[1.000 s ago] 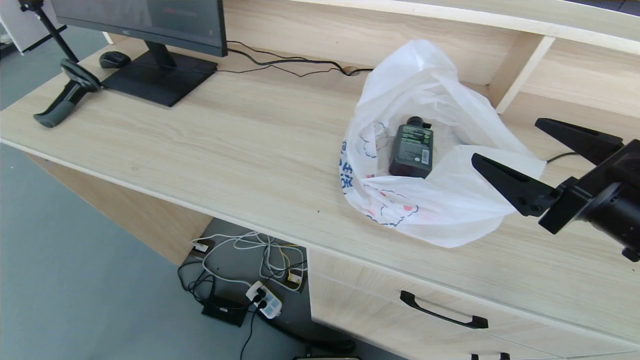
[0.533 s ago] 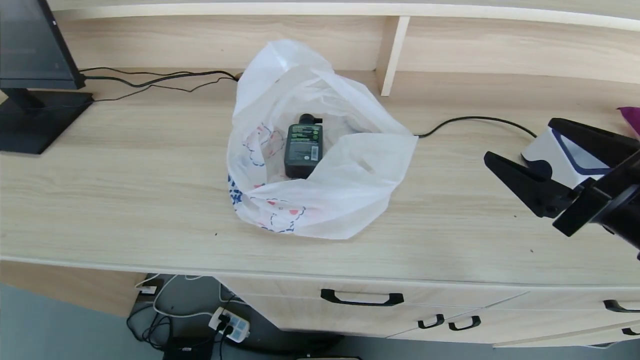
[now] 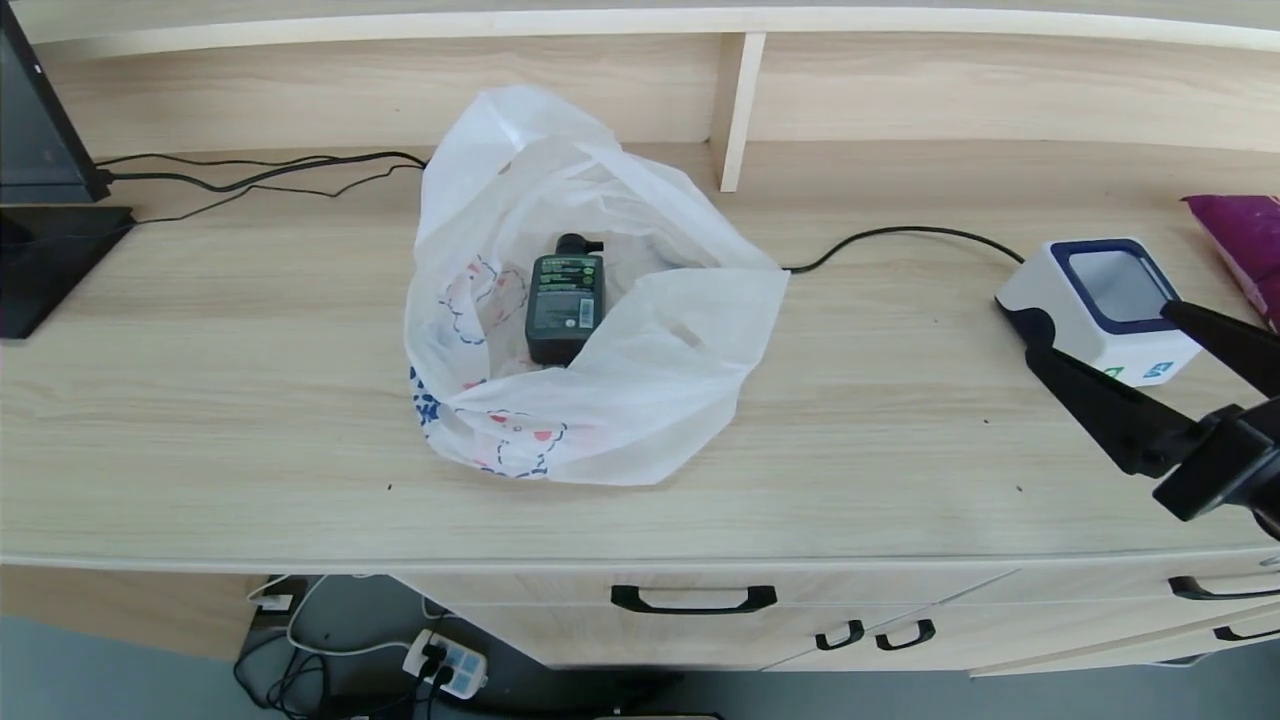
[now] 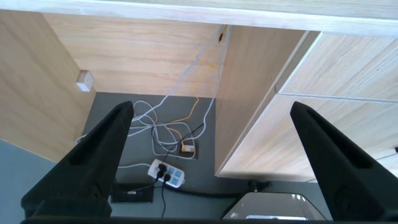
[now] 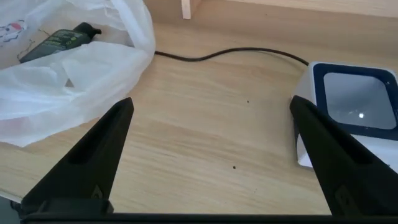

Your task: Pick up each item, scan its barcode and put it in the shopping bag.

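Camera panned right; bagged bottle lies well left of right gripper jaws.

bottle inside shopping bag | right hand spread wide, empty, near scanner

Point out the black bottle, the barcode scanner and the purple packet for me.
black bottle (image 3: 563, 305), head view, its label.
barcode scanner (image 3: 1115, 285), head view, its glass window.
purple packet (image 3: 1245, 238), head view, its visible end.

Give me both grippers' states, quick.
Left gripper: open, holding nothing.
Right gripper: open, holding nothing.
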